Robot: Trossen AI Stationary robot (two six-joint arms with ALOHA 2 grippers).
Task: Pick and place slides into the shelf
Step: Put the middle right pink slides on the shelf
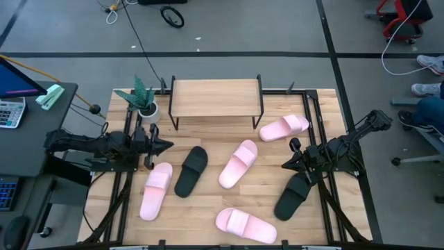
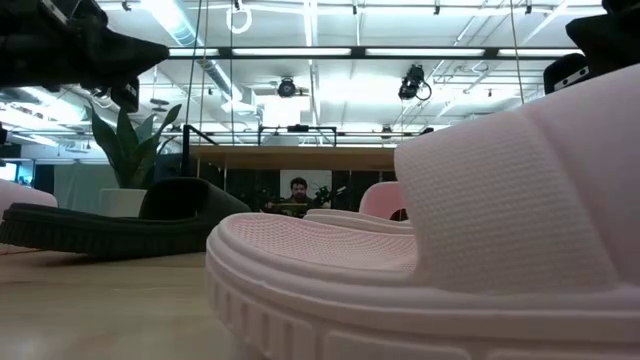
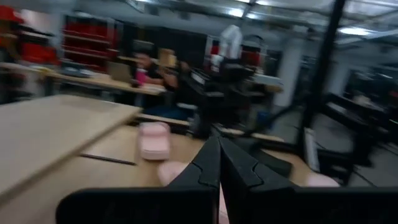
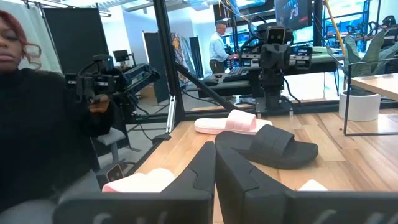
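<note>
Slides (image 1: 238, 164) scattered across the worktop (image 1: 208, 208), shelf (image 1: 216, 98) bare, left gripper (image 1: 166, 145) and right gripper (image 1: 285, 165) hovering, fingers pressed together, holding nothing.

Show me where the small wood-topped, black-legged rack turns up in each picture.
High view: light wood shelf with black wire legs, far middle of table.
Low view: background, centre.
Left wrist view: left side.
Right wrist view: right edge.
Landmark: white plant pot beside it, absent from left wrist view.
</note>
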